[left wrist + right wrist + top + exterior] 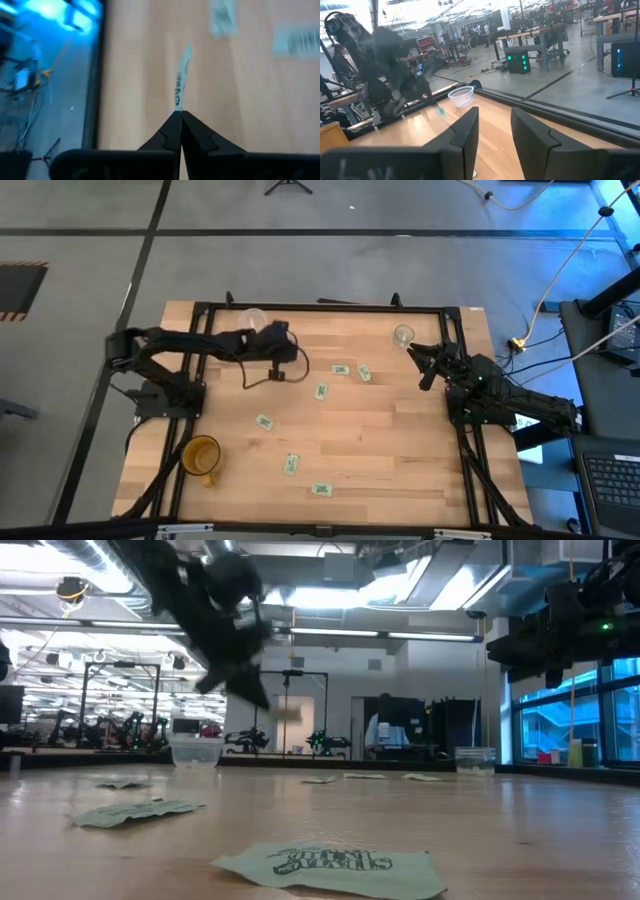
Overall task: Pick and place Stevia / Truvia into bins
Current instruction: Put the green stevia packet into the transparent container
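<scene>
My left gripper is shut on a Stevia sachet, seen edge-on sticking out from its fingertips. In the high view this gripper hangs above the table just beside the wider cloudy bin at the back. In the low view the held sachet is clear of the wood. Several more sachets lie flat on the table, among them a pair near the middle and one at the front. My right gripper is open and holds nothing; it waits by the narrow clear bin.
A yellow-orange mug stands at the front left. A black frame runs around the table's edges. In the low view a sachet lies close to the camera, with another to its left.
</scene>
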{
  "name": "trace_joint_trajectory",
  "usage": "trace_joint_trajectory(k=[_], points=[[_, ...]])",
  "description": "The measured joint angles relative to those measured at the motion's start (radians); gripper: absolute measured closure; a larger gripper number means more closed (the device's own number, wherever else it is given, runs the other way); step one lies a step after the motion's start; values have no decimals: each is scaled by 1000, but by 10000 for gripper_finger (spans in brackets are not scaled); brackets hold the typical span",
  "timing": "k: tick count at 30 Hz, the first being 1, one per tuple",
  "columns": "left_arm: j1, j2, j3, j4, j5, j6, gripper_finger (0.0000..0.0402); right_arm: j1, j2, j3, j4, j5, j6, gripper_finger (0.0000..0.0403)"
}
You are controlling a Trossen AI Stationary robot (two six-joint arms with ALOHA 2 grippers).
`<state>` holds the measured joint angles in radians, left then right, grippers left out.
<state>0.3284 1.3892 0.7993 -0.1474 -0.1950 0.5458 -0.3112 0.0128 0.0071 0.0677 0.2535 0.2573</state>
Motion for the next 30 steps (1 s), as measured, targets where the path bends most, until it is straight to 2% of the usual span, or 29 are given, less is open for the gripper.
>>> trace_joint_trajectory(k=[6, 12, 15, 22, 30], points=[[57, -206, 28, -45, 4, -165, 400, 0, 0, 0, 0, 0, 2, 285], [128, -341, 36, -220, -183, -222, 400, 0, 0, 0, 1, 14, 1, 285], [174, -368, 36, -313, -221, -235, 400, 0, 0, 0, 2, 34, 0, 285], [290, -308, 36, -491, -228, -341, 400, 0, 0, 0, 3, 42, 0, 285], [381, -121, 36, -500, -226, -320, 400, 0, 0, 0, 3, 42, 2, 285]])
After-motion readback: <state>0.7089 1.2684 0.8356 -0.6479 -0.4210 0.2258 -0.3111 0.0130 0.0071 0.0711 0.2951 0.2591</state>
